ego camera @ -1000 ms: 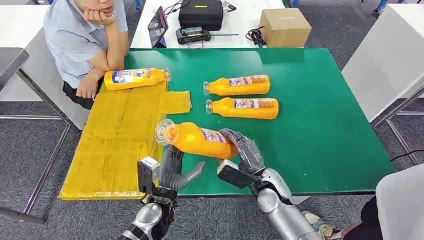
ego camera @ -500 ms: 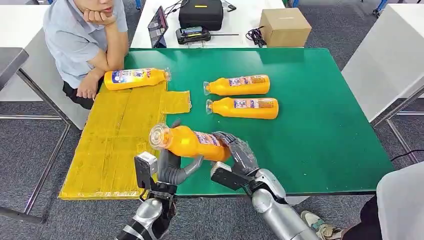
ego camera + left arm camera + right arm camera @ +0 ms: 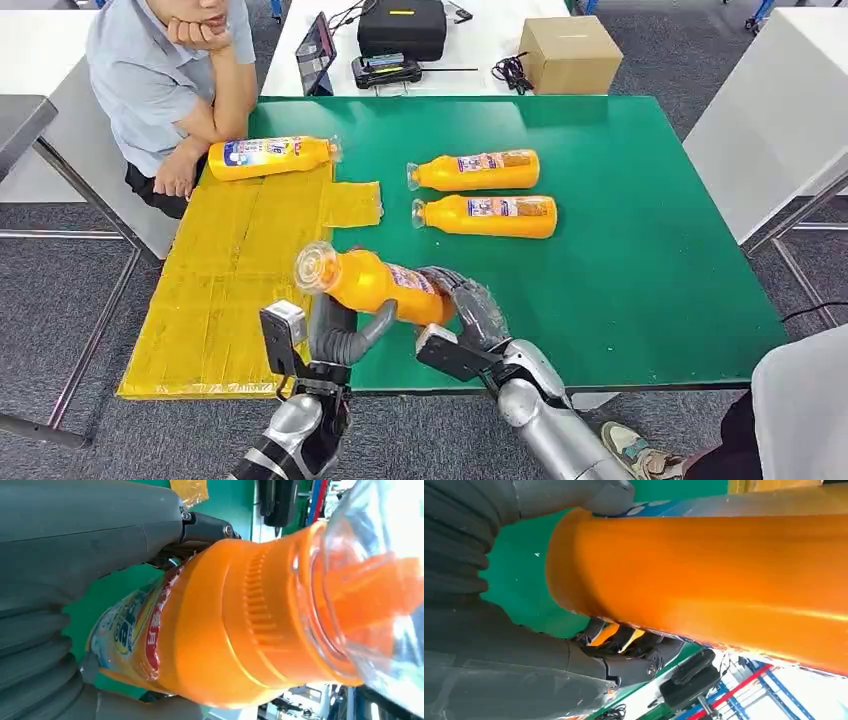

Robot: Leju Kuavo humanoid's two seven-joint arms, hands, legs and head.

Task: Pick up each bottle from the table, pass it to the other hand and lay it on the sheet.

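R hand point(image 3: 478, 308) fingers hidden behind held bottle point(image 3: 375, 283)

Both arms reach forward, right robot hand point(image 3: 470, 305) and left robot hand point(image 3: 340, 335) wrapped around one held object.

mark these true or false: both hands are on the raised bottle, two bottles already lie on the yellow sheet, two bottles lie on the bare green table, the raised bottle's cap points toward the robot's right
1. Both hands are on the raised bottle. True: the right hand grips its base end and the left hand closes around its neck end.
2. Two bottles lie on the yellow sheet. False: just one bottle lies at its far edge.
3. Two bottles lie on the bare green table. True: a farther bottle and a nearer bottle.
4. The raised bottle's cap points toward the robot's right. False: it points left, toward the sheet.
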